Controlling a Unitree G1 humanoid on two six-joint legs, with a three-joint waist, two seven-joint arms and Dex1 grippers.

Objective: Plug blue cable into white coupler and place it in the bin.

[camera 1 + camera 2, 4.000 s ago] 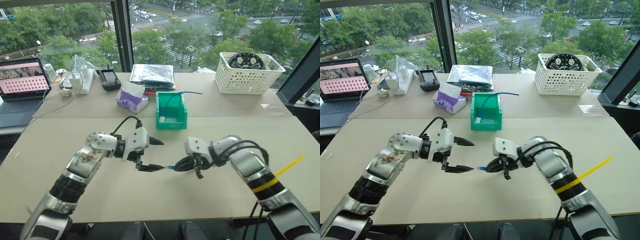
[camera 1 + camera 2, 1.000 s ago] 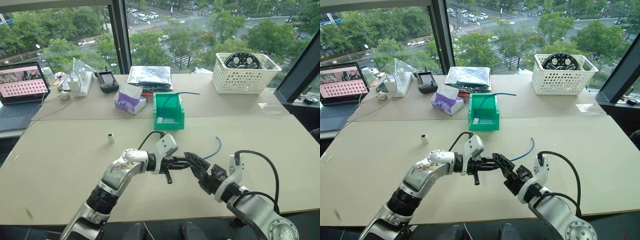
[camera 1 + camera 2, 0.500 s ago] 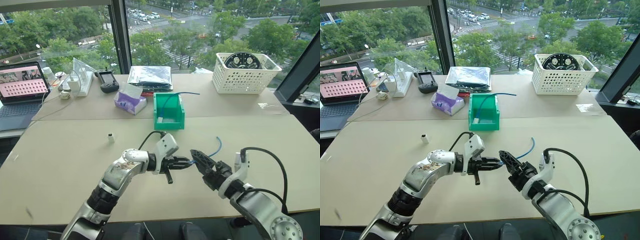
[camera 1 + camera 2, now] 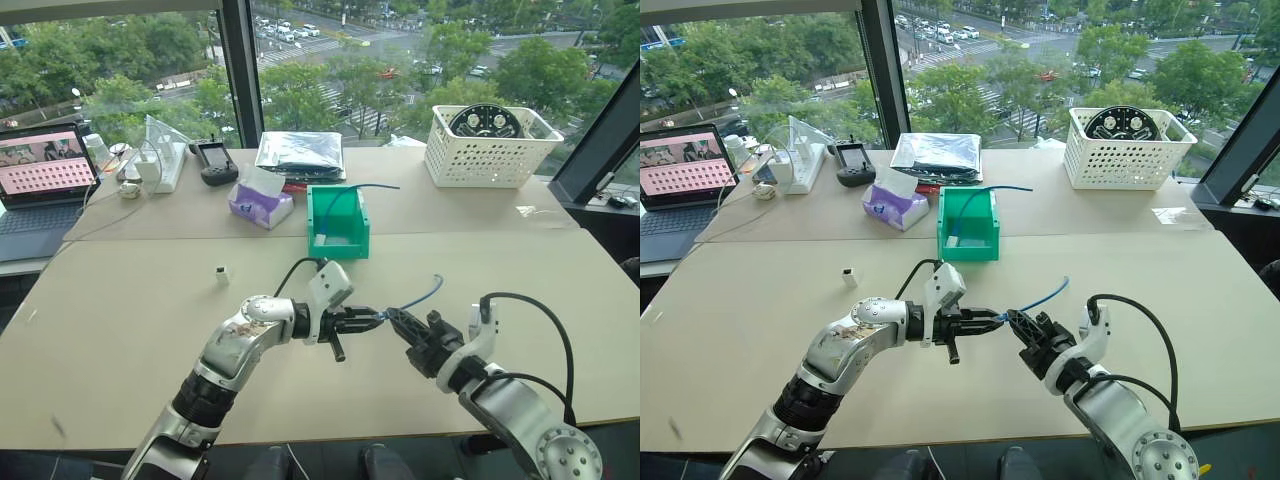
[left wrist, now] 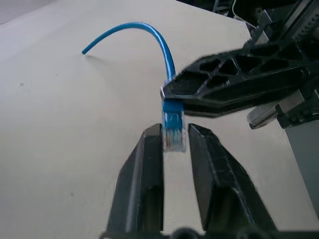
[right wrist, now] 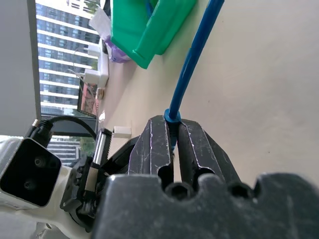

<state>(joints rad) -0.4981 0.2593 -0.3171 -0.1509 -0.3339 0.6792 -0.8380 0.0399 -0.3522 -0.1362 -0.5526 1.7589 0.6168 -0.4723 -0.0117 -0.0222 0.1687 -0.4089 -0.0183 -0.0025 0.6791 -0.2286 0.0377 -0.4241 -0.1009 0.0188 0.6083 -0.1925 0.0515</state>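
Observation:
The blue cable (image 4: 418, 296) hangs above the table's middle between both grippers. My right gripper (image 4: 393, 320) is shut on it just behind its clear plug (image 5: 173, 135), and the rest arcs away to the right. My left gripper (image 5: 174, 130) faces it with its fingers (image 5: 149, 154) slightly apart on either side of the plug, so it is open. The white coupler (image 4: 221, 273) lies alone on the table to the left, apart from both grippers. Behind them stands the green bin (image 4: 338, 238), with another blue cable (image 4: 352, 189) in it.
A white lattice basket (image 4: 490, 140) stands at the back right. Along the back sit a purple tissue box (image 4: 262, 202), a silver bag (image 4: 303, 152), a black controller (image 4: 215, 158) and a laptop (image 4: 45, 165).
My right gripper, wide open a second ago, has closed on the blue cable beside the plug. The left gripper's fingers, shut on the plug before, have parted a little.

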